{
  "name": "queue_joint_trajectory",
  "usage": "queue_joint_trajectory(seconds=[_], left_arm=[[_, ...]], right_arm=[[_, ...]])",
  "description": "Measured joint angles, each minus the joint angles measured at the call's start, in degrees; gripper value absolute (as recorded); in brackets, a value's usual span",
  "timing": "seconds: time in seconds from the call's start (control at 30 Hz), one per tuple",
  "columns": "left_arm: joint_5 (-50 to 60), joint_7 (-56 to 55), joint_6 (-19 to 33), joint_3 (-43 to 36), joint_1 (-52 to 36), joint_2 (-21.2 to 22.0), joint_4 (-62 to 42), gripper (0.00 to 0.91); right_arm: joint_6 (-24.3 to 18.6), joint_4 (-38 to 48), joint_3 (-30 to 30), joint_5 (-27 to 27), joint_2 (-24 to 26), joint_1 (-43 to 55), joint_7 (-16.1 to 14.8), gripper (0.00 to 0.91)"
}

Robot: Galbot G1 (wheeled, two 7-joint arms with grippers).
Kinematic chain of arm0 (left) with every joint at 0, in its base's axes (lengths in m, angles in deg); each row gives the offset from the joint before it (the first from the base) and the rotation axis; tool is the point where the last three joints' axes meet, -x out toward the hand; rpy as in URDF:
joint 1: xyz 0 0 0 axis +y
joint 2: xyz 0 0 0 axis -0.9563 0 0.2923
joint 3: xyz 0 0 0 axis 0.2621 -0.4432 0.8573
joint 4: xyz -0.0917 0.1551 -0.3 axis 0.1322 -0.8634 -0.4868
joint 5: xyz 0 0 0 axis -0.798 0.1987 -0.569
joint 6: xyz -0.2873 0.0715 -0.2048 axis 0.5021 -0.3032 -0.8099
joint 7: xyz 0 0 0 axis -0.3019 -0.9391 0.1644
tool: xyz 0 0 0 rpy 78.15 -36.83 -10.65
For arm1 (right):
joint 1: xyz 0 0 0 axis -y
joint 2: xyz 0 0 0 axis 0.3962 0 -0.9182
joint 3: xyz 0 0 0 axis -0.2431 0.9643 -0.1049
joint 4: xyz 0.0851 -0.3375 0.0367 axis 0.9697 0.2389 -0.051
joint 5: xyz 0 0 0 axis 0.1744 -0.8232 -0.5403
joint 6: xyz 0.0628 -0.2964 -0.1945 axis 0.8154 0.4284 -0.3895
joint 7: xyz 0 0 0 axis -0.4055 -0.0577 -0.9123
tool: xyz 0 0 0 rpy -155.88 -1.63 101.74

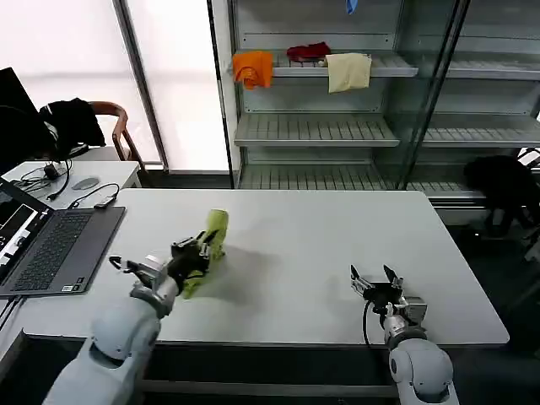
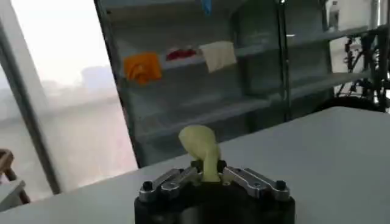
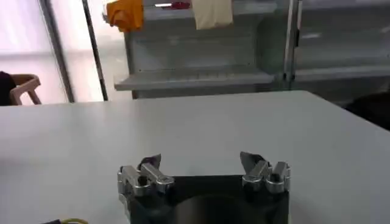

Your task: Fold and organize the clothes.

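Shirt: the lime shirt (image 1: pixel 211 240) is bunched into a soft, crumpled rope, thin fabric gathered tight, held up left of centre above the counter (image 1: pixel 321 236); its far end pokes up in a rounded knob, and in the left wrist view the same shirt (image 2: pixel 204 149) rises like a limp bulb above the fingers.
Left claw: the left claw (image 1: pixel 201 251) is clamped on the shirt, black body with metal fingers (image 2: pixel 173 178) pinched together around the cloth, high over the counter.
Right claw: the right claw (image 1: pixel 377 278) sits near the counter's front edge on the right, well apart from the shirt, jaws spread wide with nothing between them; pointed metal fingertips (image 3: pixel 151 162) stand apart over bare surface.
Counter: smooth, matte, pale grey-white, rounded corners.
Laptop: a dark grey laptop (image 1: pixel 46 245) lies open at the left edge.
Shelves: slatted metal shelves (image 1: pixel 321 131) behind, with orange, red and cream cloths draped on the upper one.
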State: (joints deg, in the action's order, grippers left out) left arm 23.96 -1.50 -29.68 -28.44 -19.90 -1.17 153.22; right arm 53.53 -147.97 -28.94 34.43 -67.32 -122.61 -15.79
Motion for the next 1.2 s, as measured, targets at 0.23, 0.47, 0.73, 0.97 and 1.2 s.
queue_joint_trajectory(seconds=[0.23,0.47,0.73,0.97,1.2], left_arm=[[-1.24,-3.1,-0.5,-6.08,-2.58,4.46,-2.43,0.907],[-2.88,-5.63,-0.73,-10.04,-5.12,8.08,-4.16,0.907],[-4.64,-6.45,-0.63,-10.93,-6.14,9.26,-3.8,0.907],[-5.21,-5.49,0.34,-7.54,-5.16,7.81,-3.52,0.907],[-6.19,-4.39,0.92,-0.61,-2.59,5.28,-3.65,0.907]], right_arm=[[0.01,0.23,0.25,-0.72,-0.16,0.03,0.02,0.907],[0.41,0.1,0.97,-1.05,-0.59,0.27,-0.3,0.907],[2.12,-1.59,2.48,0.5,-1.31,1.11,-1.44,0.907],[4.94,-3.42,5.65,4.89,-2.03,2.21,-1.26,0.907],[6.38,-3.14,10.88,10.2,-1.91,2.79,1.3,0.907]])
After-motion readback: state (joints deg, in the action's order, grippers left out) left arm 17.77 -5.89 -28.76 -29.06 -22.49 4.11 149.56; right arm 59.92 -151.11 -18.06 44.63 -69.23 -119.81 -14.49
